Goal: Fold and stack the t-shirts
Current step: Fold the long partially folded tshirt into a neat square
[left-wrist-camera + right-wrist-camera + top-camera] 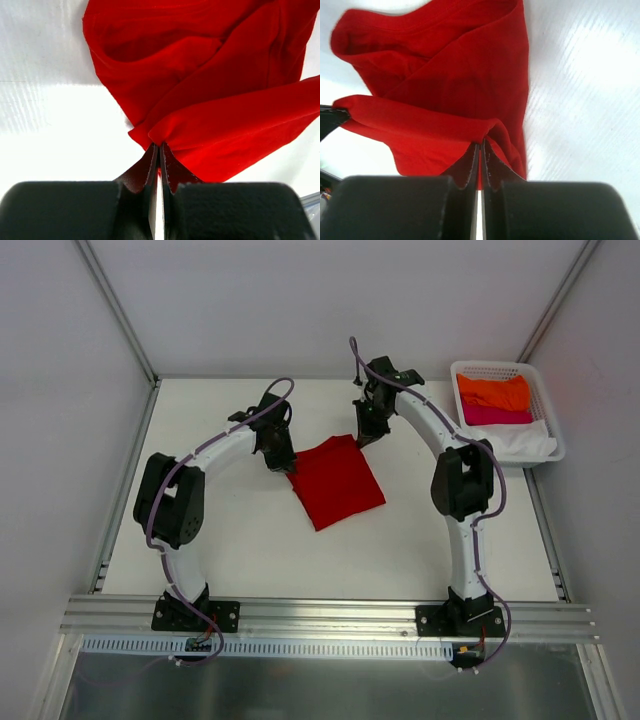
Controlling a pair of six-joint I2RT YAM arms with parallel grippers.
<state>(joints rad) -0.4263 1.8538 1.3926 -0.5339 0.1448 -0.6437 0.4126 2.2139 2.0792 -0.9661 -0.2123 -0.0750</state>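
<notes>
Red shirt [335, 483] sits centre of table [230, 550], looks part folded. My left gripper [159, 147] and right gripper [480, 146] each pinch a far corner. I'd hold that edge taut and level, bring both corners over together, and match edges before release. Other shirts [492, 395] in basket [485, 365], far right

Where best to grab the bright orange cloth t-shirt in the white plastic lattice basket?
Probably a wrinkle near its middle, straight down from above: the bright orange cloth t-shirt lies uncovered in the white plastic lattice basket, whose walls block a sideways approach.
</notes>
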